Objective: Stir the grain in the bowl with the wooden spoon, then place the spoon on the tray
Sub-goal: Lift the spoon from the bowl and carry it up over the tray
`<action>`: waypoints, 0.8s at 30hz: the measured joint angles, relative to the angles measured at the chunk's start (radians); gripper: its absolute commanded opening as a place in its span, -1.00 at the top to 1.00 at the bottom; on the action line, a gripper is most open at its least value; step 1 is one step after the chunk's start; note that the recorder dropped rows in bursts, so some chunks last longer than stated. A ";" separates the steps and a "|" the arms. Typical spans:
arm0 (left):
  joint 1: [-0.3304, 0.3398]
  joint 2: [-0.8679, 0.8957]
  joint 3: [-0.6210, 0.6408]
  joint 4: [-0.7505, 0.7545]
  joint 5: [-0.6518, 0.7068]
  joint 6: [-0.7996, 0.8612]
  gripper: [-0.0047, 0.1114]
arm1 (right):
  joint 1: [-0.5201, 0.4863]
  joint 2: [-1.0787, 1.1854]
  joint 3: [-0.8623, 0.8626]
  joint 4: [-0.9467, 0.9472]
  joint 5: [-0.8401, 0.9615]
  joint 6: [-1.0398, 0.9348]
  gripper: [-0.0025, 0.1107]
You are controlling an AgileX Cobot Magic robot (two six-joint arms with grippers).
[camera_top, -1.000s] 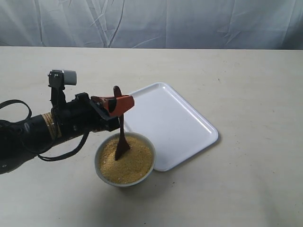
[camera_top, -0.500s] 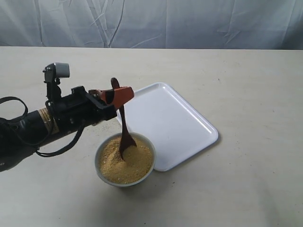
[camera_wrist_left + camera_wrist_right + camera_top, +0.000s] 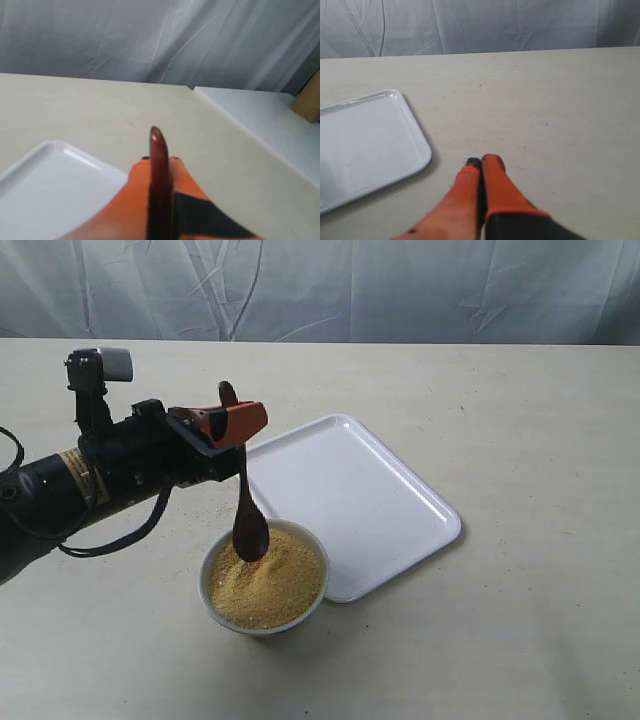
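Left gripper (image 3: 232,423) pinched the wooden spoon (image 3: 247,520) high on its handle, with the spoon hanging near upright; its oval end sat over the left part of the bowl (image 3: 265,626), at or just above the grain (image 3: 280,580); contact could not be told; grain filled the bowl close to the rim. Judged step: stirring, or the lift-out that ends it; the tray (image 3: 370,490) lay just beside the bowl, nothing on it. Next move likely called for carrying the spoon over the tray rim, lowering it flat, then releasing; some risk of shedding grain on the table (image 3: 520,640). Only the exterior view showed bowl, grain and spoon end; left wrist view showed just the handle tip between orange fingers (image 3: 135,190) plus a tray corner; only the right wrist view showed the right gripper (image 3: 482,161), fingers pressed together, holding nothing, over the table near the tray.
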 measured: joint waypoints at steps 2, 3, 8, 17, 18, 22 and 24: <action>0.000 -0.009 -0.002 0.007 0.030 0.002 0.92 | 0.000 0.000 0.000 0.000 0.000 0.000 0.95; 0.000 -0.017 -0.011 0.016 0.053 0.002 0.92 | 0.000 0.000 0.000 0.000 0.000 0.000 0.95; 0.000 -0.086 -0.129 0.123 0.253 -0.071 0.92 | 0.000 0.000 0.000 0.000 0.000 0.000 0.95; 0.000 -0.080 -0.514 0.925 0.572 -0.759 0.92 | 0.000 0.000 0.000 0.000 0.000 0.000 0.95; 0.000 -0.067 -0.559 1.010 0.574 -0.835 0.92 | 0.000 0.000 0.000 0.002 0.000 0.000 0.95; 0.000 0.025 -0.695 1.189 0.564 -1.052 0.92 | 0.000 0.000 0.000 0.002 0.000 0.000 0.95; -0.005 0.084 -0.759 1.217 0.555 -1.083 0.92 | 0.000 0.000 0.000 0.002 0.000 0.000 0.95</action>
